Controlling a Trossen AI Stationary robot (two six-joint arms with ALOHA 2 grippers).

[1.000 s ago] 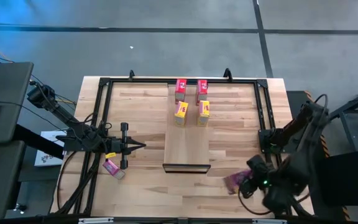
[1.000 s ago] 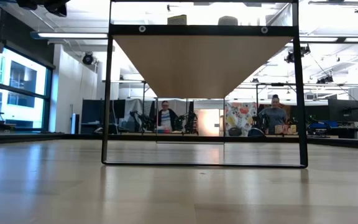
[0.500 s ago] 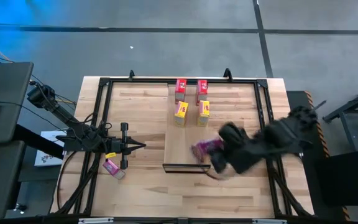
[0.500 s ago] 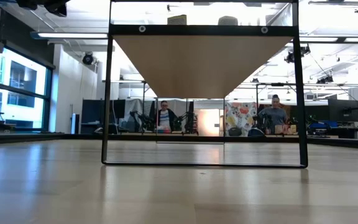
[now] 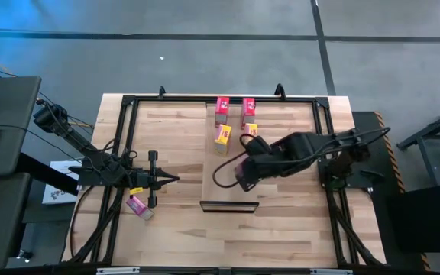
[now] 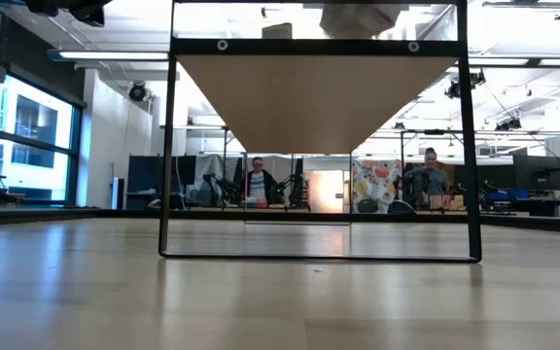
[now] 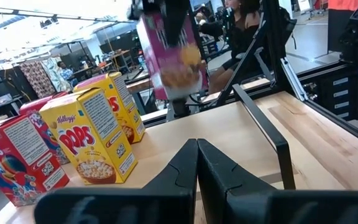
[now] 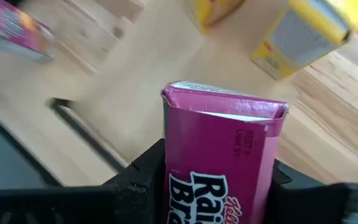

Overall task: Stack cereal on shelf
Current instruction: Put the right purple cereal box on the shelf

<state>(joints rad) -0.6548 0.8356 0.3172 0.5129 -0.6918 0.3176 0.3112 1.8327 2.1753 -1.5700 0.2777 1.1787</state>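
Note:
My right gripper [image 5: 243, 174] hangs over the light-wood shelf [image 5: 230, 187], shut on a magenta cereal box [image 7: 169, 56]. Two red boxes [image 5: 221, 107] [image 5: 248, 107] and two yellow boxes [image 5: 221, 137] [image 5: 251, 131] stand upright on the shelf's far half. Another magenta box [image 5: 137, 206] lies flat on the table at the near left. My left gripper [image 5: 176, 179] stays shut and level, left of the shelf, touching nothing. My right gripper pinches the magenta box between its two fingers, one on each broad face [image 8: 169, 162]. The fingers slant down from above, and one end of the box [image 8: 225, 99] sticks out past them. The box hangs below the gripper, slightly tilted, clear of the shelf.
A black frame [image 5: 124, 137] runs around the work area and the shelf stands on its own legs. The shelf's dark bar [image 5: 229, 205] marks its near end. Bare plank lies between the yellow boxes and that bar. People sit in the room beyond the table [image 6: 258, 183].
My right gripper has swung from the table's near right corner toward the left and far side, rising and rolling. It now hangs over the shelf's near half. The magenta box went with it, lifted off the table and carried through the air.

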